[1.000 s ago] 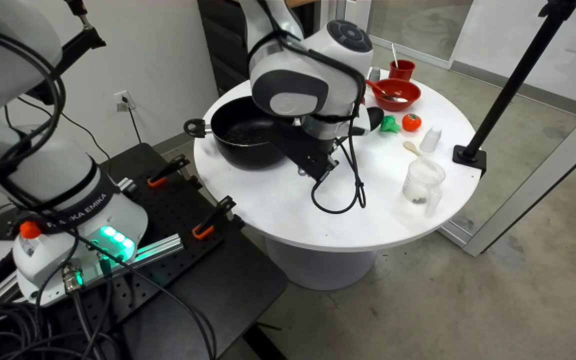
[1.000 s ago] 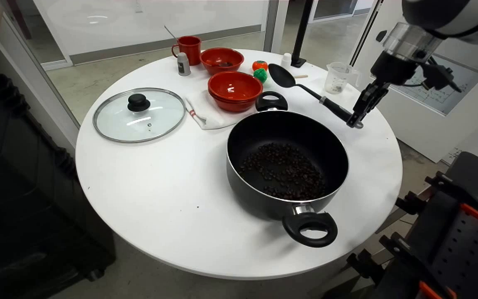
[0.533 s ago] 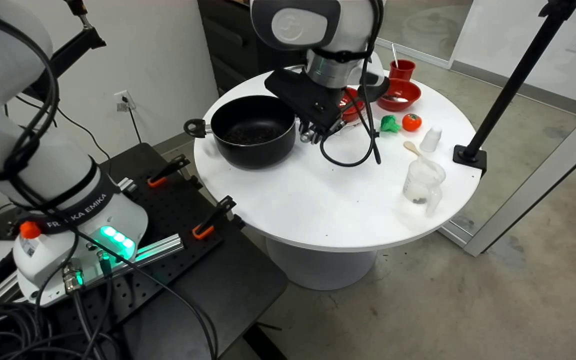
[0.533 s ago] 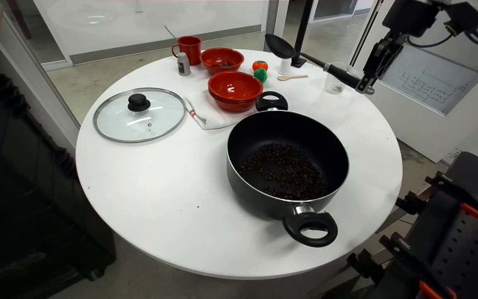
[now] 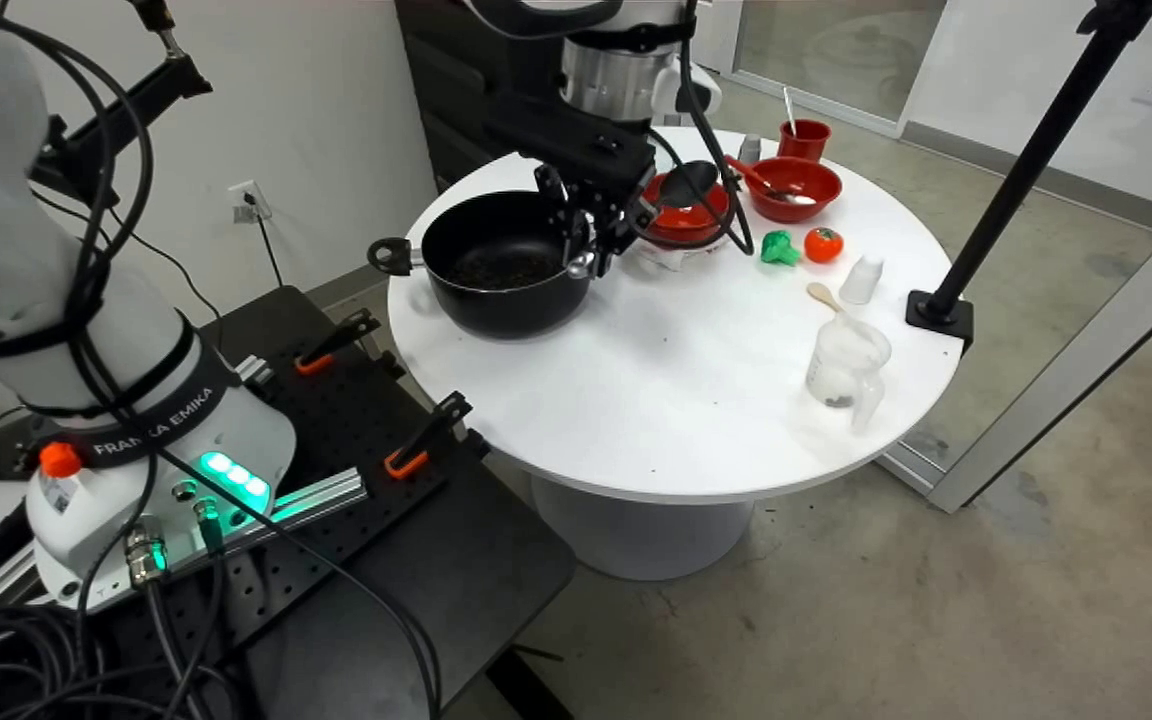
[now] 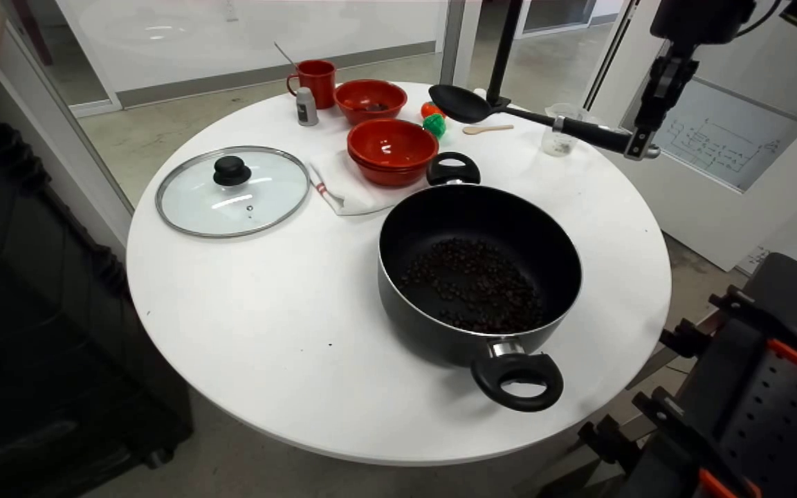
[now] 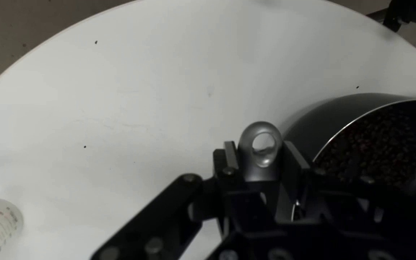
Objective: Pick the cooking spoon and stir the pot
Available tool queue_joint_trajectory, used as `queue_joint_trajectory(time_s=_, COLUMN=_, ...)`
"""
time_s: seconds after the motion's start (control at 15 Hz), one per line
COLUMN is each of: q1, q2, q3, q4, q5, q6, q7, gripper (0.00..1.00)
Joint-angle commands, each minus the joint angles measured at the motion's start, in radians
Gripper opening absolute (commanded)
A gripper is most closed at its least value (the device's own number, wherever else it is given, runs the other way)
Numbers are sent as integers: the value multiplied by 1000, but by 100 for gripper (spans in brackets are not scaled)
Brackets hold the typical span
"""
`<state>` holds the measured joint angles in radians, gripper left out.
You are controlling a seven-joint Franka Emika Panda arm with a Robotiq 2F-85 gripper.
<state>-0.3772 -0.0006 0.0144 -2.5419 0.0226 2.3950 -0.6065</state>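
The jaws grip the cooking spoon (image 6: 587, 133) by its handle's end, aloft at one o'clock from the pot (image 6: 509, 225) in an exterior view, a hold that could let it twist should its head catch the rim.

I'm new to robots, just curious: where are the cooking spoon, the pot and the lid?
Cooking spoon (image 6: 585, 132): in an exterior view, its handle.
Pot (image 6: 485, 213): in an exterior view, its inner wall.
Lid (image 6: 231, 171): in an exterior view, its knob.
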Motion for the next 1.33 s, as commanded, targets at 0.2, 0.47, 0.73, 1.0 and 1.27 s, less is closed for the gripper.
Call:
queue_joint_trajectory(time_s=0.2, q1=158, q2=-267, q3=-100, q4=-138, q5=-104, q6=-130, q7=4, gripper=8)
queue_joint_trajectory(time_s=0.47, q1=212, q2=-376, q3=-94, q4=-208, q5=-205, q6=-222, q7=35, gripper=8)
queue_joint_trajectory(time_s=0.73, q1=275, q2=-414, q3=-73, q4=-257, q5=-258, q6=-300, q7=66, gripper=8)
queue_joint_trajectory(time_s=1.0, q1=333, q2=-335, q3=-43, q4=-245, q5=-292, q6=-376, q7=131, gripper=8)
queue_joint_trajectory(time_s=1.27, q1=363, q2=-240, q3=1, q4=-238, q5=-330, q6=-375, q7=285, gripper=8)
